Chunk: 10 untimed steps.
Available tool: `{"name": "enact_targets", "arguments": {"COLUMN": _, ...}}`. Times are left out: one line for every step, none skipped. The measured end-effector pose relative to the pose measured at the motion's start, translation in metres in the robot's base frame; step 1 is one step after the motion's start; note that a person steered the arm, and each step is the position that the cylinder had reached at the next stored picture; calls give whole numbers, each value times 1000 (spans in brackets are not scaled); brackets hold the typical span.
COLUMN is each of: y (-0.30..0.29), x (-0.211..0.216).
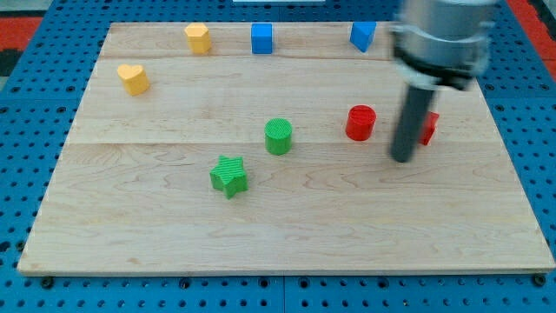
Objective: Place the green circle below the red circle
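The green circle (278, 136) stands near the middle of the wooden board (287, 235). The red circle (360, 123) stands to its right, slightly higher in the view. My tip (401, 159) is moving low over the board right of the red circle and a little below it, apart from it. The rod is blurred. It partly hides a second red block (427, 128) just behind it, whose shape I cannot make out. The green circle is far to the tip's left.
A green star (229, 176) lies below left of the green circle. A yellow heart (133, 78) sits at the upper left. A yellow block (198, 38), a blue cube (261, 38) and another blue block (363, 36) line the top edge.
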State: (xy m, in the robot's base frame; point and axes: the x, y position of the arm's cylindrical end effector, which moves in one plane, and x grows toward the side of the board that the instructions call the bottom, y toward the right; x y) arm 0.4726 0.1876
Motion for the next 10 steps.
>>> {"name": "enact_targets", "arguments": {"y": 64, "x": -10}}
{"name": "enact_targets", "arguments": {"y": -14, "x": -49}}
{"name": "enact_targets", "arguments": {"y": -120, "x": -92}}
{"name": "enact_targets", "arguments": {"y": -163, "x": -131}}
{"name": "enact_targets", "arguments": {"y": -141, "x": -132}}
{"name": "enact_targets", "arguments": {"y": -193, "x": -117}}
{"name": "enact_targets", "arguments": {"y": -232, "x": -71}}
{"name": "enact_targets", "arguments": {"y": -186, "x": -29}}
{"name": "enact_targets", "arguments": {"y": -170, "x": -14}}
{"name": "enact_targets", "arguments": {"y": -218, "x": -4}}
